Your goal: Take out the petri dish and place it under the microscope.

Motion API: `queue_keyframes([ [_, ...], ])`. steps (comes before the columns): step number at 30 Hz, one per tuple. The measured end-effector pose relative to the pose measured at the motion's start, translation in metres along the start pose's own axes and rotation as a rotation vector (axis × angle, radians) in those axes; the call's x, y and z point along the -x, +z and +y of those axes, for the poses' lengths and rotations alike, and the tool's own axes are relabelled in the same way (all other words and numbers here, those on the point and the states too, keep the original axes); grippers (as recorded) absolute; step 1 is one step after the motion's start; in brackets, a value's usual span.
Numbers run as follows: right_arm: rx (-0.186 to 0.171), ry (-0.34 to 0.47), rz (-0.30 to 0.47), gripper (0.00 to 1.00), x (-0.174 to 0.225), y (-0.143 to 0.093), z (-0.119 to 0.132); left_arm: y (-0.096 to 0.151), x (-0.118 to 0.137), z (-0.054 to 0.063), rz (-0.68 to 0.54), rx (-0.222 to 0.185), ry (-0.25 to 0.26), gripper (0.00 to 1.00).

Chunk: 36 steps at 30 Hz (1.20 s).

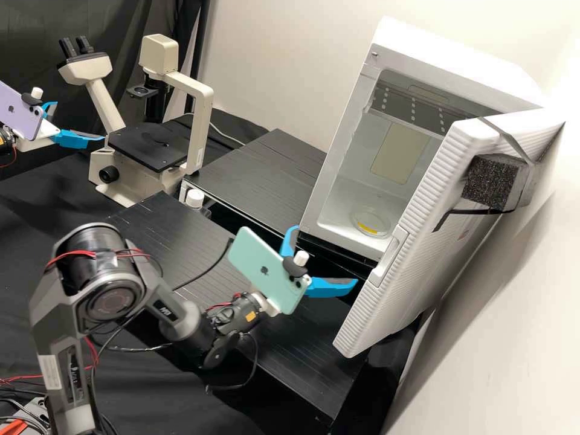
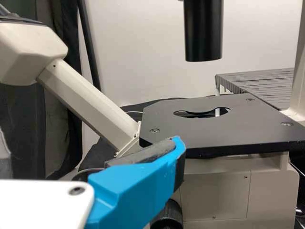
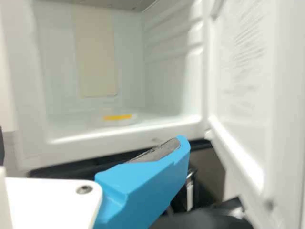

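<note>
Right gripper [image 1: 326, 254] open before the white cabinet [image 1: 344, 130]; petri dish [image 1: 368, 222] inside.
Nearest, the right arm [image 1: 181, 317] extends over the black platform [image 1: 308, 347], a pale green phone [image 1: 266, 270] mounted at its wrist; its two blue fingers stand spread apart, nothing between them, pointed toward the cabinet. The cabinet door [image 1: 396, 241] is swung open, a black foam block [image 1: 490, 181] strapped to it. Beyond the gripper, the dish, round, clear and marked with a yellow strip, lies flat on the chamber floor. Farther off, the left gripper [image 1: 80, 121], with a purple phone [image 1: 21, 112] at its wrist, is likewise open and holds nothing; it is positioned beside the black stage [image 1: 148, 147] of the cream microscope [image 1: 202, 121].
</note>
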Motion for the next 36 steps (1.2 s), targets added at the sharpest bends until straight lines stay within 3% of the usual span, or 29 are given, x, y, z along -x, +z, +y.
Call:
queue_keyframes([
  [4,0.014,0.024,0.039,1.00,-0.027,0.001,0.011,0.000,0.000,0.000,0.000,0.000,0.000,1.00],
  [10,0.012,-0.035,0.089,1.00,-0.070,0.000,0.018,0.000,0.000,0.000,0.000,0.000,0.000,1.00],
  [14,0.004,-0.066,0.077,1.00,-0.092,0.004,0.018,0.000,0.000,0.000,0.000,0.000,0.000,1.00],
  [21,0.036,-0.159,0.058,1.00,-0.124,0.010,0.010,0.000,0.000,0.000,0.000,0.000,0.000,1.00],
  [36,0.064,-0.247,0.029,1.00,-0.169,0.022,0.010,0.000,0.000,0.000,0.000,0.000,0.000,1.00],
])
